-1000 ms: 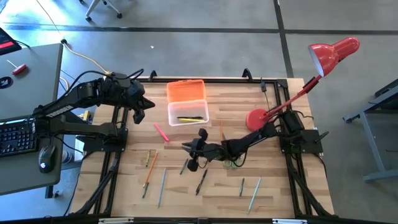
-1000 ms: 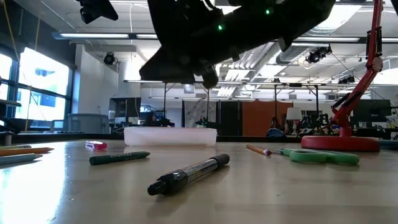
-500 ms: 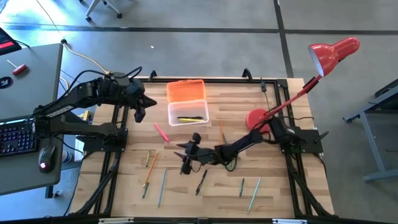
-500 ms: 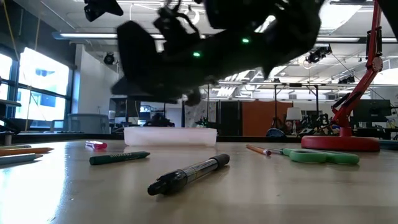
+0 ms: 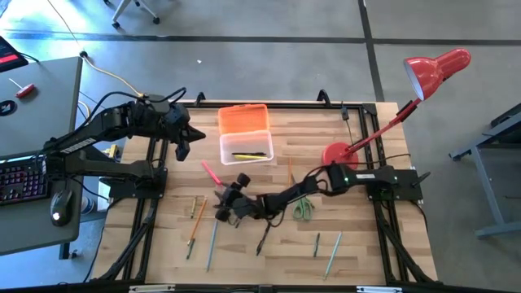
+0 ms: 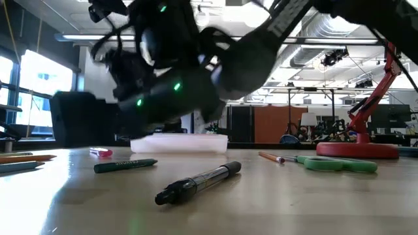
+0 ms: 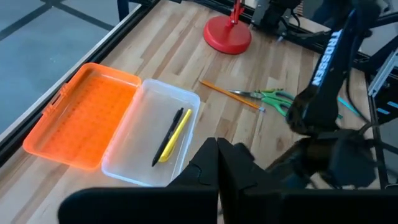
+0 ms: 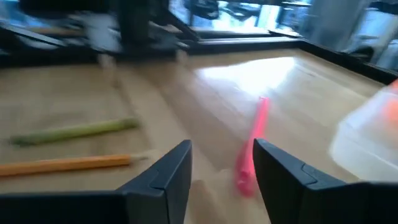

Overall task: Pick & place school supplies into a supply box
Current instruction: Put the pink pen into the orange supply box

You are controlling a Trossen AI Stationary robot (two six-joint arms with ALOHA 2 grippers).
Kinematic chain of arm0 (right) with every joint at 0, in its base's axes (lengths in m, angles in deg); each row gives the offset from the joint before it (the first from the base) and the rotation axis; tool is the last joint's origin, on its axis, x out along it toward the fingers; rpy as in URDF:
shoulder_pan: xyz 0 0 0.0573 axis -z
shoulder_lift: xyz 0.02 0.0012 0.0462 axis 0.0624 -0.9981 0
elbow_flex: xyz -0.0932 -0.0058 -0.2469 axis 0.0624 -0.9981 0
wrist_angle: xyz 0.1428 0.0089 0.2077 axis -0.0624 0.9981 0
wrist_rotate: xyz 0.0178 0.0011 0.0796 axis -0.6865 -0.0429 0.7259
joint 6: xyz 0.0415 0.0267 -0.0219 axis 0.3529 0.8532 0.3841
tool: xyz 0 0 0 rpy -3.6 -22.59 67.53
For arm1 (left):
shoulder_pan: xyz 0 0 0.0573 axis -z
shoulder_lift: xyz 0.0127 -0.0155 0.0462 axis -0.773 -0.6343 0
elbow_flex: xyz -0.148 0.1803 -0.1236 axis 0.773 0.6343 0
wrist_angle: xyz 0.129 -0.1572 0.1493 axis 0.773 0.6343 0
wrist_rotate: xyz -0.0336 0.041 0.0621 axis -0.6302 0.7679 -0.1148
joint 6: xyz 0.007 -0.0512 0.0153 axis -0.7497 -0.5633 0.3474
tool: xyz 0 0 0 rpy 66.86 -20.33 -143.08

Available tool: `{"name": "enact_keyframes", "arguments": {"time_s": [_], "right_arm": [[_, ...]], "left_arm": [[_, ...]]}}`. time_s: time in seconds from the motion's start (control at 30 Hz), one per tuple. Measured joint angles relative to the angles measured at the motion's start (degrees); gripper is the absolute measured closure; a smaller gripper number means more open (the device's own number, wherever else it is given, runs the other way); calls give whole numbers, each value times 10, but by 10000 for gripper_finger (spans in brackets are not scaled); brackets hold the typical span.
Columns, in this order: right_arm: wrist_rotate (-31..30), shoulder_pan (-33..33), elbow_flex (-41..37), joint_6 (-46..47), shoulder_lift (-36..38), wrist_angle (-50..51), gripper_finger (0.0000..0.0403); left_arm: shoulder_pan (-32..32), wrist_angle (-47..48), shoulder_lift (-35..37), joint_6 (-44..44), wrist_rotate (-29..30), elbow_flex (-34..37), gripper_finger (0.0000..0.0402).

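The supply box lies open at the table's far middle, its orange lid flat behind it; a yellow pencil and a black pen lie inside. A pink marker lies on the wood just near-left of the box. My right gripper hovers open low over the table and points at the marker, touching nothing. My left gripper hangs shut and empty left of the box. Pencils, a black pen and green scissors lie scattered on the table.
The red lamp's base stands right of the box and its head reaches past the far right corner. More pens lie near the front right. A green pencil and an orange pencil lie beside my right gripper.
My right gripper has swept low across the table toward its left edge, from the middle to just short of the pink marker. The things on the table have stayed where they were.
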Motion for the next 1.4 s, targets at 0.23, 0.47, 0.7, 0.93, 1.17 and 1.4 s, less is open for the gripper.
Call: {"name": "enact_keyframes", "arguments": {"time_s": [0.23, 0.47, 0.7, 0.93, 1.17, 1.4], "right_arm": [[57, 35, 19, 43, -9, 30, 243], [100, 54, 19, 80, -9, 92, 233], [84, 53, 21, 64, -12, 130, 234], [88, 62, 19, 96, -20, 136, 291], [186, 88, -19, 106, -19, 140, 372], [185, 55, -36, 77, 21, 144, 372]], "left_arm": [[0, 0, 0, 3, -22, 0, 353], [0, 0, 0, 21, -22, 0, 351], [0, 0, 0, 22, -20, 0, 351], [0, 1, 0, 22, -19, 0, 351], [0, 0, 0, 23, -19, 0, 350], [0, 2, 0, 22, -19, 0, 350]]}}
